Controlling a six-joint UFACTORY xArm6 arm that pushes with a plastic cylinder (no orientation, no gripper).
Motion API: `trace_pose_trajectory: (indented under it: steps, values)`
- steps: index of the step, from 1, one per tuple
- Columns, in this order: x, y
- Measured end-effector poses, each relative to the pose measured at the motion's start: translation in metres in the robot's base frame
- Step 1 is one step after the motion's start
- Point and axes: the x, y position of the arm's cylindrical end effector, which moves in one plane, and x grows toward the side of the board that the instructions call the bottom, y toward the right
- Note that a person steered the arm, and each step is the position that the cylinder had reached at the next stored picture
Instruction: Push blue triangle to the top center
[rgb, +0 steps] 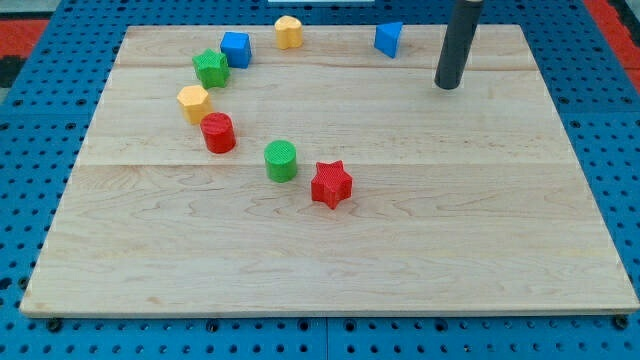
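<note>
Wooden counter (330, 250) on a blue pegboard is what you are working over, and the blue triangle (389, 39) already sits near the far edge, at about one o'clock from the counter's middle. Your rod has no claw, so there is no opening or closing to report; the tip (447, 86) rests clear of the triangle, at roughly four o'clock from it, with bare wood between them. Top centre lies toward nine o'clock of the triangle, short of the yellow block (288, 31). From where you stand, a straight push would likely send the triangle toward ten or eleven o'clock and off the far edge, which is very near. You would probably do better coming round to its three o'clock side first. A slanted face may also let it spin or slip off the tip if you strike off-centre. Push too long and it could run into the yellow block. The blue cube (236, 48), green star (211, 68), yellow hexagon (193, 102), red cylinder (218, 132), green cylinder (281, 160) and red star (331, 184) lie well apart from this path.
</note>
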Motion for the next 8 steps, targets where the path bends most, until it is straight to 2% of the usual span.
trace_pose_trajectory:
  steps: [2,4,6,7,8]
  values:
    - [0.000,0.001]
    - [-0.019,-0.008]
    - [-0.046,-0.006]
    - [-0.076,-0.016]
    - [-0.105,0.025]
